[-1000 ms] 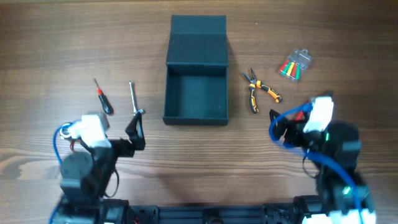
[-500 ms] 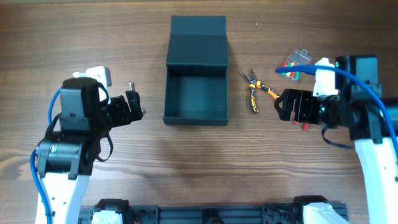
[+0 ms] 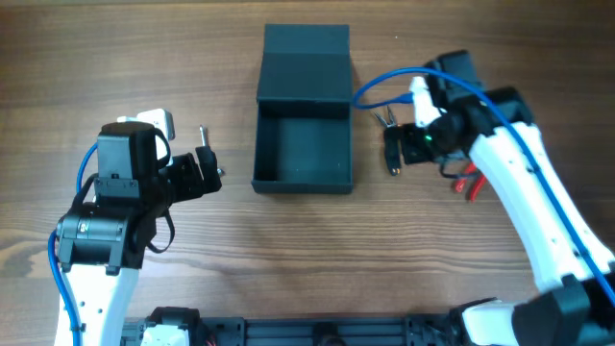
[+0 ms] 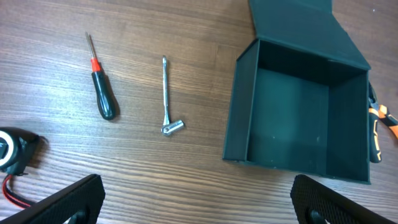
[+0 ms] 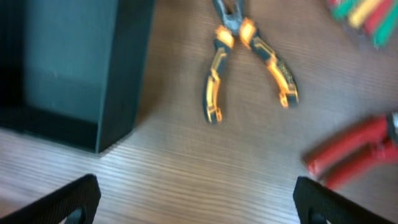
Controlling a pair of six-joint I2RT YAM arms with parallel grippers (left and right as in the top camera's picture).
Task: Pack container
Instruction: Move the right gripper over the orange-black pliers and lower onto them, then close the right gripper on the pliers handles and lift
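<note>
The container is a dark teal-black box lying open at the table's middle, its flap lid folded back on the far side. It looks empty inside, as the left wrist view of the container confirms. My left gripper hovers open to the left of it, near a silver wrench and a red-and-black screwdriver. My right gripper hangs open just right of the container, above the orange-and-black pliers. Nothing sits between either pair of fingers.
Red-handled cutters lie right of the pliers, showing under my right arm as red handles. A pack of coloured bits lies at the far right. Only the wrench's tip shows overhead; my left arm hides the screwdriver.
My right arm has swung up and left from the table's right side to above the pliers beside the container. My left arm rose earlier and has held nearly still since. Both grippers stayed open.
</note>
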